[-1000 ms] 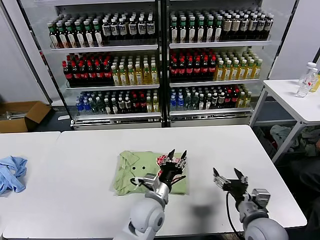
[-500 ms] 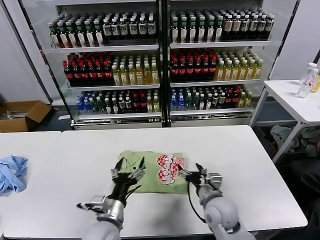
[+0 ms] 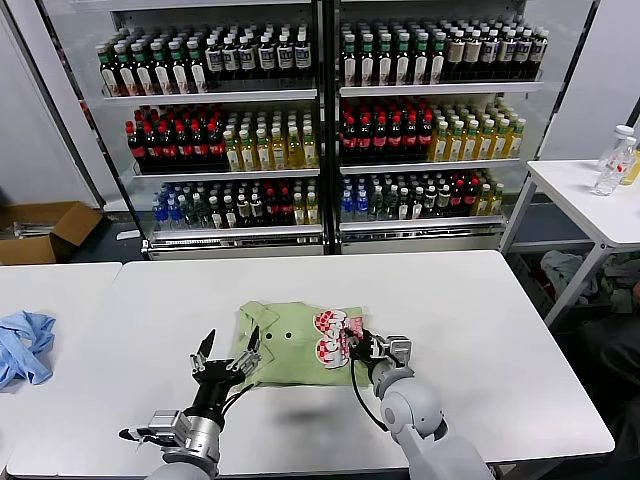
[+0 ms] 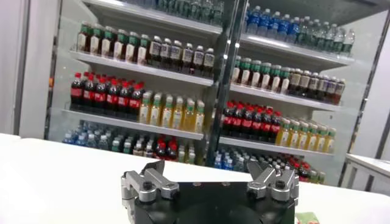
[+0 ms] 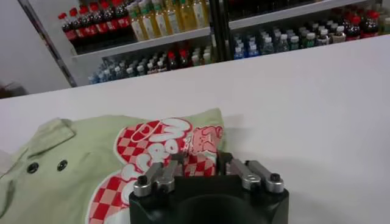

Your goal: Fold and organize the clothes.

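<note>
The light green polo shirt (image 3: 285,345) lies folded on the white table (image 3: 480,310), collar to the left and red-and-white checkered print to the right. It also shows in the right wrist view (image 5: 79,164). My right gripper (image 3: 358,345) is at the shirt's right edge. In the right wrist view it (image 5: 201,161) is closing on a raised fold of the checkered cloth. My left gripper (image 3: 230,345) is open and empty, raised at the shirt's near left corner. In the left wrist view it (image 4: 207,172) points at the bottle shelves.
A smaller light blue cloth (image 3: 22,345) lies on the left table. A glass-fronted fridge of bottles (image 3: 320,120) stands behind the table. A side table with bottles (image 3: 612,160) is at the right, and a cardboard box (image 3: 40,230) lies on the floor at the left.
The right gripper has moved left onto the shirt's right edge and is closing on the cloth. The left gripper has moved left, from over the shirt's print to its left end, and stays open.
</note>
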